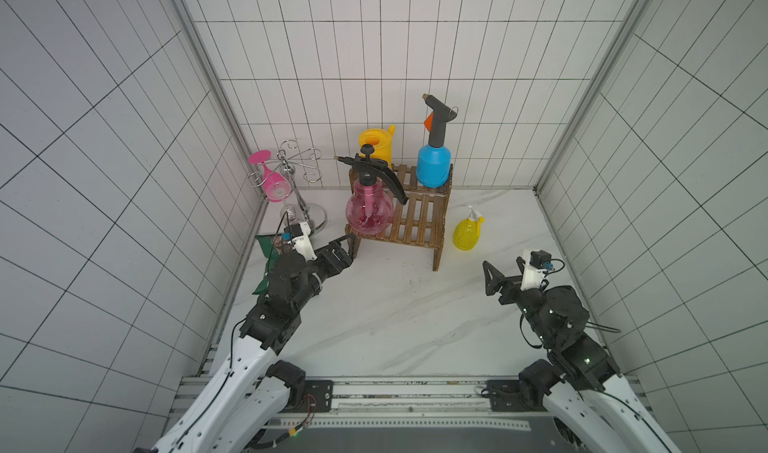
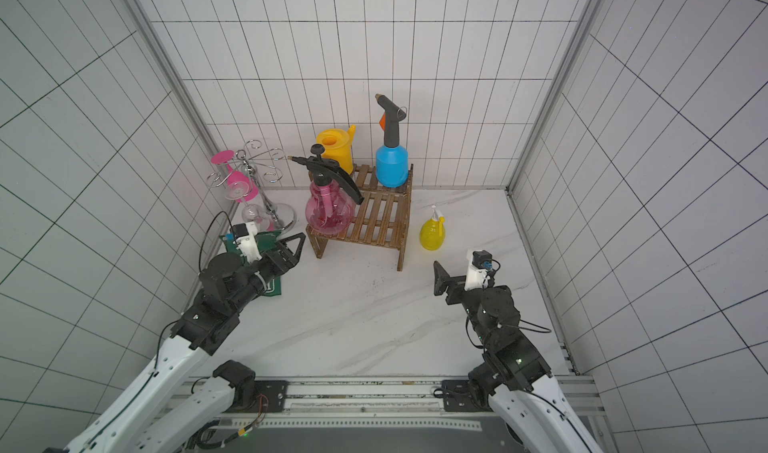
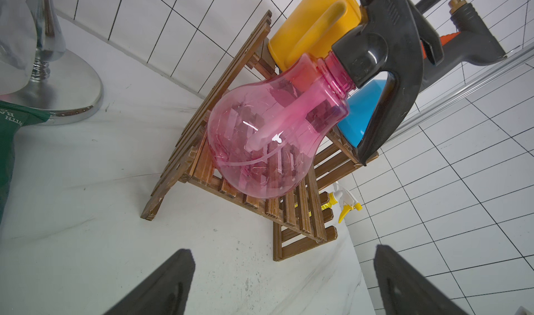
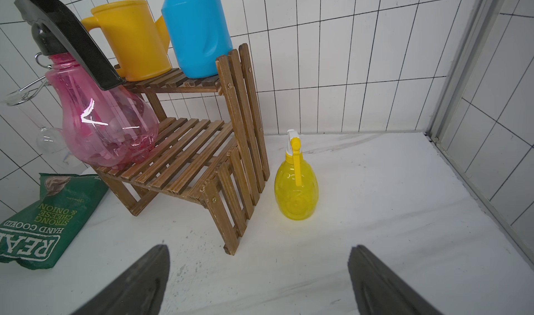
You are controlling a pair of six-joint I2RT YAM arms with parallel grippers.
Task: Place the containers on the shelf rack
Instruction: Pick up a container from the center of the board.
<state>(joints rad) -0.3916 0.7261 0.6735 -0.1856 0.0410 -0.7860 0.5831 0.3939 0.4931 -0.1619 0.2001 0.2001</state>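
The small yellow bottle (image 4: 296, 192) is standing on the table (image 4: 390, 200) just beside the shelf rack (image 4: 185, 151); the right gripper (image 4: 260, 251), gaping wide and empty like the left gripper (image 3: 281, 250), is facing it and should be closing low round its belly.

The left arm (image 1: 232, 367) and right arm (image 1: 590, 409) show white shells low down, black joint housings above, black cables (image 1: 609, 327) looping alongside. White camera mounts (image 1: 301, 242) top both wrists; the left gripper (image 1: 351, 245) and right gripper (image 1: 504, 274) carry black triangular fingers (image 1: 490, 278).
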